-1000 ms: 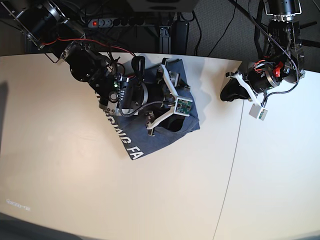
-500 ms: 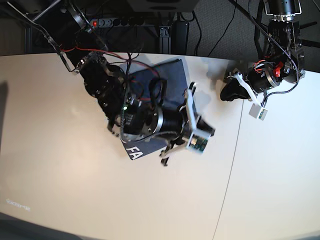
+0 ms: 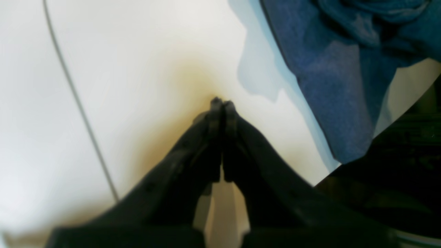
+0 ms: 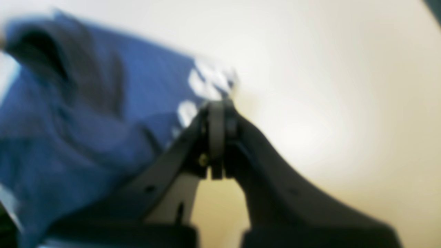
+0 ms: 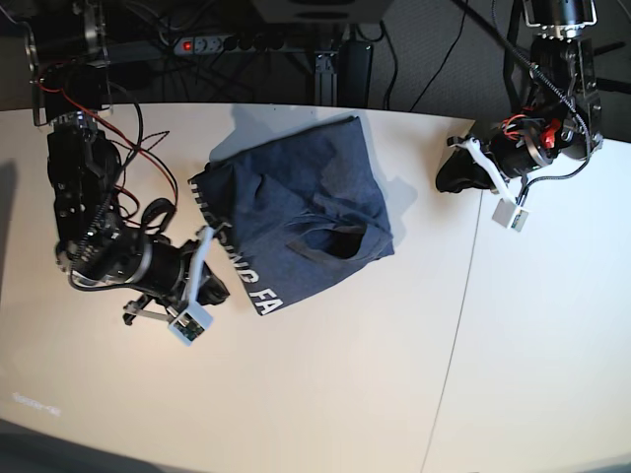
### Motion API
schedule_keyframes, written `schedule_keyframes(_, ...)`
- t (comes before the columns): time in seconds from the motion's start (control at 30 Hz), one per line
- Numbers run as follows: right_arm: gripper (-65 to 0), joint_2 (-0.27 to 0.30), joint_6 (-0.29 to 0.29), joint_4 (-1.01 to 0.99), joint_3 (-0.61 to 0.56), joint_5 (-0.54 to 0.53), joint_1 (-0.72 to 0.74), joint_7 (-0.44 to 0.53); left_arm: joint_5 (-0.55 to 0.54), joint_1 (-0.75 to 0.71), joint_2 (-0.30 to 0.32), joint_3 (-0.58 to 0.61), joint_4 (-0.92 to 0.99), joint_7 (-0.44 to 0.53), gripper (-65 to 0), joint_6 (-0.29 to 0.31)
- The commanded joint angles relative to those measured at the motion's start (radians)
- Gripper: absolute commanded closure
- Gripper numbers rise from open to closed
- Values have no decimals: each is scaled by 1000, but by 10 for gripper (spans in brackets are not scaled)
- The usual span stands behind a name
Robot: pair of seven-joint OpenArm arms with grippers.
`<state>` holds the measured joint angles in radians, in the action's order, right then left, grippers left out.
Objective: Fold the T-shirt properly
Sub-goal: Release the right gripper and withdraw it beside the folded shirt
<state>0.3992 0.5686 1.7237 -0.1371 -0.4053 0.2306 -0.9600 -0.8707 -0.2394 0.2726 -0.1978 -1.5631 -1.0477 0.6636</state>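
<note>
One T-shirt [image 5: 296,225], roughly folded, lies near the bench's [image 5: 325,394] back edge.
Slate-blue, rumpled, white lettering along its left edge; left claw [image 3: 222,103] and right claw [image 4: 217,105] both pressed together, empty.

A: Base view sharp and evenly lit; table [image 5: 325,394] bright white, soft sheen at left. T-shirt [image 5: 296,222] throws a short shadow toward the right.

B: Right wrist view badly smeared: cloth [image 4: 86,131] and white lettering blurred, right gripper [image 4: 217,106] soft, warm yellow cast on the tabletop.

A: Left wrist view less blurred, close left gripper [image 3: 222,103] out of focus, pale blue shadow beside the fabric [image 3: 337,86], yellowish tint around the fingertips.
</note>
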Motion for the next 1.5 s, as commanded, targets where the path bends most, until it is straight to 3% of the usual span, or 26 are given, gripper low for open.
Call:
schedule_keyframes(0.0, 0, 27, -26, 19, 32, -34, 7, 24, -2, 4, 20, -5, -13, 4, 0, 35)
schedule_keyframes(0.13, 0, 88, -24, 19, 110, -158, -64, 23, -9, 3, 26, -5, -13, 4, 0, 35)
schedule_keyframes(0.27, 0, 89, -22, 19, 104, -185, -124, 21, -31, 4, 27, -5, -13, 3, 0, 35)
schedule_keyframes(0.57, 0, 9, -21, 19, 56, -205, -161, 20, -31, 3, 27, -5, -13, 3, 0, 35)
schedule_keyframes(0.8, 0, -73, -21, 19, -117, -175, -162, 20, -31, 3, 27, -5, -13, 3, 0, 35)
schedule_keyframes(0.97, 0, -97, -21, 19, -202, -147, -162, 19, -31, 3, 27, -5, -13, 3, 0, 35)
schedule_keyframes(1.23, 0, -91, -22, 19, -195, -29, -159, 17, -31, 3, 27, -5, -13, -2, 0, 35)
schedule_keyframes(1.47, 0, 4, -22, 19, -80, 5, -159, 18, -31, 3, 27, -5, -13, -12, 0, 35)
